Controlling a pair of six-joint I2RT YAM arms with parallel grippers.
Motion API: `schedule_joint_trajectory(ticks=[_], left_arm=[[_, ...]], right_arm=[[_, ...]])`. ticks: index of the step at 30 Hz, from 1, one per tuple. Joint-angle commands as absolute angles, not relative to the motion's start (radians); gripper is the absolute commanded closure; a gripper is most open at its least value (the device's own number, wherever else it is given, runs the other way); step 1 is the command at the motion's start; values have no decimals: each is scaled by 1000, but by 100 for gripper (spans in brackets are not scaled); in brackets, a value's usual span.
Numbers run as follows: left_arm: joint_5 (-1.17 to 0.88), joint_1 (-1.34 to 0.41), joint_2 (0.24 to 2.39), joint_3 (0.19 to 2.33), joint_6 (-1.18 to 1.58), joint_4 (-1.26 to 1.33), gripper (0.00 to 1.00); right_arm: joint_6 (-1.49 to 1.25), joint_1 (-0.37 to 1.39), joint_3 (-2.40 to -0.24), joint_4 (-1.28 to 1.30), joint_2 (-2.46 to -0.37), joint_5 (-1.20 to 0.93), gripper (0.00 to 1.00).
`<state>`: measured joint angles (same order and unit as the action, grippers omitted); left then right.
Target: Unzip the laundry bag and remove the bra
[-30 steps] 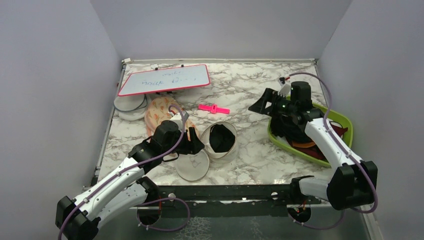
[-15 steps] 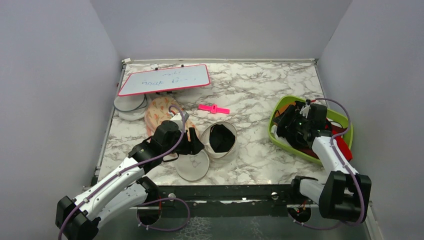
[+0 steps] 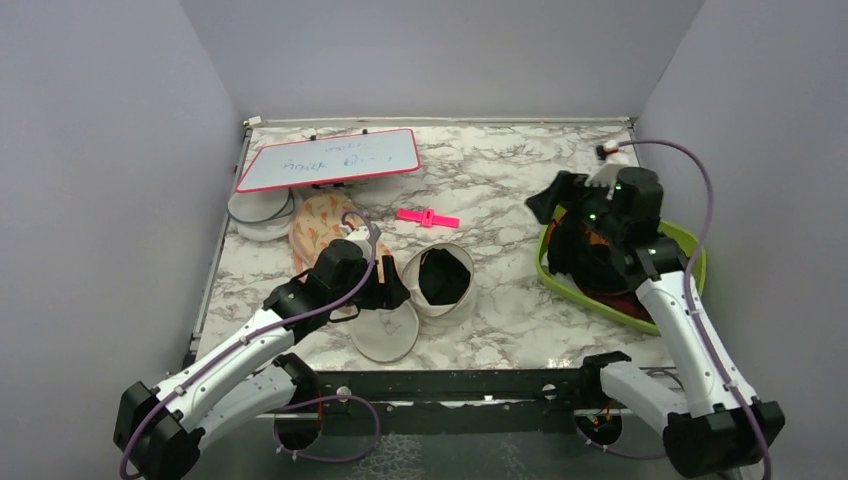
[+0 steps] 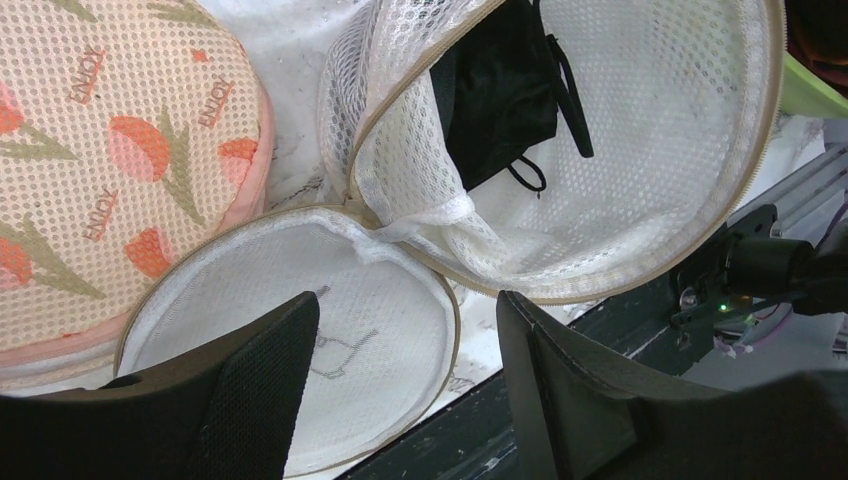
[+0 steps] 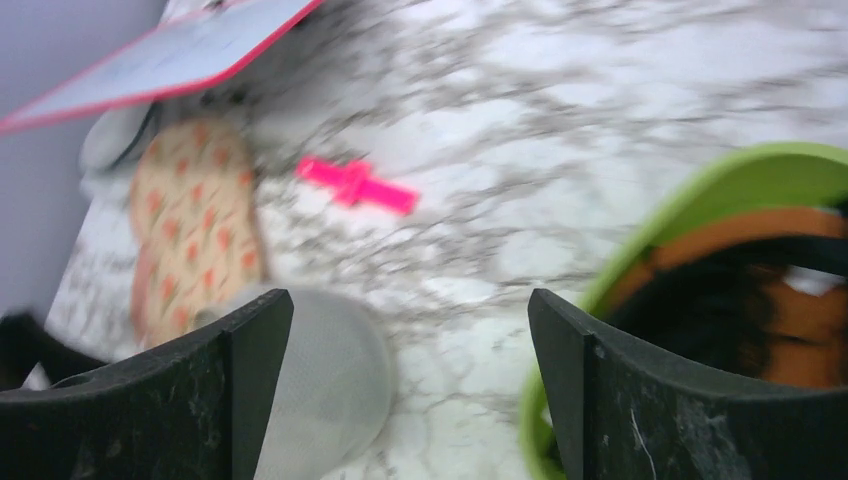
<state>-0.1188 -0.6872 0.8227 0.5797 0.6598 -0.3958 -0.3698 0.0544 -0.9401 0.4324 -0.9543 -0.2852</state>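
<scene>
The laundry bag (image 3: 388,335) lies unzipped near the table's front, one white mesh half flat and the other half (image 4: 660,150) tipped up. The black bra (image 3: 443,275) sits inside the tipped half, with its straps showing in the left wrist view (image 4: 495,90). My left gripper (image 3: 388,292) hovers over the hinge between the halves. Its jaws (image 4: 405,300) are open, with only the flat half's mesh below them. My right gripper (image 3: 548,205) is raised above the left end of the green tray and stands open and empty (image 5: 410,300).
A green tray (image 3: 697,262) at the right holds orange and dark garments. A peach floral pouch (image 3: 318,225) lies just behind the bag. A pink clip (image 3: 427,217), a red-framed whiteboard (image 3: 328,158) and a white round case (image 3: 258,215) lie further back. A dark rail runs along the front edge.
My right arm dipped into the green tray, then rose and swung back above its left end, empty. The left jaws have spread slightly; the left arm has hardly moved.
</scene>
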Motion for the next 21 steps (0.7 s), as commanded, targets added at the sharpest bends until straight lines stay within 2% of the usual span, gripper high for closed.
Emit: schedule_joint_trajectory(ticks=[1,6,9,10,12,21], left_arm=[[-105,-681,849,611,656,-365,40],[-107,-682,856,600,676,-330,35],[-106,-681,878,590,684,-292,37],[-105,-681,891,592,686,-283,40],[-92,-682,916,596,694,-271,44],[-21,-681,1016,580,701,-180,52]], right_arm=[[-297,399,-988,529,-1011,-178,15],[-301,844,-1078,530,-1131,-17,23],[-335,1014,-1113,503,-1240,-7,30],[-352,1053,-1116,485,-1273,-8,36],[-402,1089,-1116,460,-1328,16,42],[-721,1092,-988,369,-1367,385,43]])
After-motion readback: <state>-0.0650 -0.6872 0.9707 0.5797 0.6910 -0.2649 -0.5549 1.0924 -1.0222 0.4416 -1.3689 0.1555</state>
